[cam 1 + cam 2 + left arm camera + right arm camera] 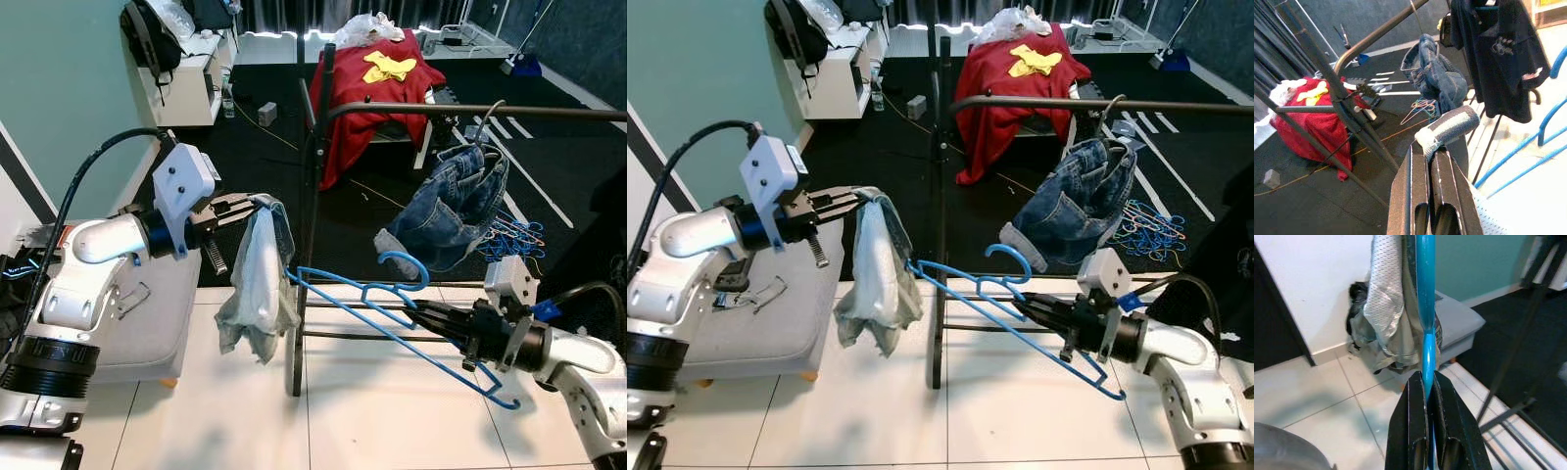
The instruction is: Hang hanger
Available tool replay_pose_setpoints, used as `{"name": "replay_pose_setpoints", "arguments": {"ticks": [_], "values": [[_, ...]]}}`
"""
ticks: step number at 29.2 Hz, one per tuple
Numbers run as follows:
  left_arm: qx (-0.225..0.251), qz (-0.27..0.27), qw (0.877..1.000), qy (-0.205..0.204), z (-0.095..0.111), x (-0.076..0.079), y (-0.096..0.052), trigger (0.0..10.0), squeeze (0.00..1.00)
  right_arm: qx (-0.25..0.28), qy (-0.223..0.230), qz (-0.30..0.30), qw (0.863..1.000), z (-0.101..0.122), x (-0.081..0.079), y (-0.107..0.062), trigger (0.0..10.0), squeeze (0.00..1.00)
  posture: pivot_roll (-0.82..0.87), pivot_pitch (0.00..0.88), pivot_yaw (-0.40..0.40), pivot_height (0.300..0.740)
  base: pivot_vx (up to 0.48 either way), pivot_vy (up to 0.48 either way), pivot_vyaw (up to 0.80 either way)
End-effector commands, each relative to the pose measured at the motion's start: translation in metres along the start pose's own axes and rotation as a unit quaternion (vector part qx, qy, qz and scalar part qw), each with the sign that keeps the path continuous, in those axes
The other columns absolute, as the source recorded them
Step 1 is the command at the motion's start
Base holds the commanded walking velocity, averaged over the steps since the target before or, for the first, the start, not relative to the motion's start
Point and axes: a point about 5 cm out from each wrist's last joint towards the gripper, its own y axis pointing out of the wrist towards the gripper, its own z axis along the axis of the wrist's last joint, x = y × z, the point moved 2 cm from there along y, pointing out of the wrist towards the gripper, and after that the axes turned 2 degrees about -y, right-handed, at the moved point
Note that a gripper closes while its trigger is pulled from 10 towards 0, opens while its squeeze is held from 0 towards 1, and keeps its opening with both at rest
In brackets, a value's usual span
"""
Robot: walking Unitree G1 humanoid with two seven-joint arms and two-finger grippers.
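While the right gripper (428,315) has its fingers clamped on the blue hanger (392,311) near the base of its hook, the frame lies tilted, one shoulder tip beyond the fingertips and the other trailing low beside the wrist. The far tip touches or nearly touches the pale garment (257,284); contact cannot be confirmed. That garment hangs from the left gripper (245,206), whose fingers are closed on its rolled top edge. The upright post of the black clothes rack (312,196) stands just behind the hanger, between the two grippers. The rack's horizontal rail (470,111) runs above the right fingers, carrying denim jeans (451,211). Open white tile floor (372,411) lies beneath the hanger. A grey cushion (147,313) sits below the left arm.
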Motion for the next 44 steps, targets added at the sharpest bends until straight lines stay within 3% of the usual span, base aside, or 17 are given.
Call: {"name": "replay_pose_setpoints", "arguments": {"ticks": [1,8,9,12,17,21,24,28,32,37,39,41,44], "values": [[0.012,-0.022,1.0,-0.005,0.005,0.007,0.005,10.0,0.0,0.007,0.003,0.015,1.0,0.001,-0.006,0.005,10.0,0.0,-0.06,0.095,0.035,0.74,0.0,0.0,0.0],[-0.003,-0.027,1.0,-0.004,0.001,0.012,0.01,10.0,0.0,0.015,0.006,0.03,0.999,0.001,-0.011,0.014,10.0,0.0,-0.06,0.094,0.032,0.74,0.0,0.0,0.0],[-0.038,0.002,0.999,0.016,-0.008,0.005,0.01,10.0,0.0,0.025,0.003,0.028,0.999,0.006,-0.011,0.015,10.0,0.0,-0.06,0.094,0.033,0.74,0.0,0.0,0.0],[-0.048,0.012,0.999,0.022,-0.011,0.001,0.009,10.0,0.0,0.029,0.002,0.025,0.999,0.008,-0.011,0.015,10.0,0.0,-0.06,0.094,0.033,0.74,0.0,0.0,0.0],[-0.029,-0.004,1.0,0.0,-0.006,0.006,0.011,10.0,0.0,0.034,-0.004,0.001,0.999,0.011,-0.004,0.01,10.0,0.0,-0.06,0.096,0.036,0.74,0.0,0.0,0.0],[-0.033,-0.005,0.999,0.002,-0.008,0.009,0.012,10.0,0.0,0.02,0.022,0.033,0.999,0.007,-0.012,0.007,10.0,0.0,-0.06,0.098,0.035,0.74,0.0,0.0,0.0],[-0.055,0.021,0.998,0.022,-0.013,0.001,0.01,10.0,0.0,0.001,0.031,0.045,0.999,0.002,-0.017,0.002,10.0,0.0,-0.06,0.098,0.034,0.74,0.0,0.0,0.0],[-0.102,0.03,0.993,0.055,-0.024,-0.006,0.004,10.0,0.0,0.005,0.028,0.022,0.999,0.003,-0.011,-0.002,10.0,0.0,-0.06,0.097,0.038,0.74,0.0,0.0,0.0],[-0.119,0.065,0.989,0.056,-0.028,-0.015,0.002,10.0,0.0,-0.003,0.041,0.041,0.998,0.003,-0.016,-0.004,10.0,0.0,-0.06,0.096,0.039,0.74,0.0,0.0,0.0],[-0.112,0.068,0.99,0.057,-0.026,-0.016,0.003,10.0,0.0,-0.011,0.06,0.061,0.996,-0.001,-0.025,-0.001,10.0,0.0,-0.06,0.091,0.041,0.74,0.0,0.0,0.0],[-0.067,0.029,0.997,0.019,-0.016,-0.004,0.008,10.0,0.0,-0.025,0.049,0.056,0.997,-0.006,-0.024,0.002,10.0,0.0,-0.06,0.088,0.04,0.74,0.0,0.0,0.0],[-0.048,0.005,0.999,0.006,-0.011,0.003,0.01,10.0,0.0,-0.033,0.04,0.049,0.997,-0.009,-0.022,0.003,10.0,0.0,-0.06,0.088,0.04,0.74,0.0,0.0,0.0],[-0.031,-0.036,0.999,-0.009,-0.008,0.016,0.011,10.0,0.0,-0.045,0.002,-0.009,0.999,-0.014,-0.007,0.007,10.0,0.0,-0.05,0.083,0.042,0.74,0.0,0.0,0.0]]}}
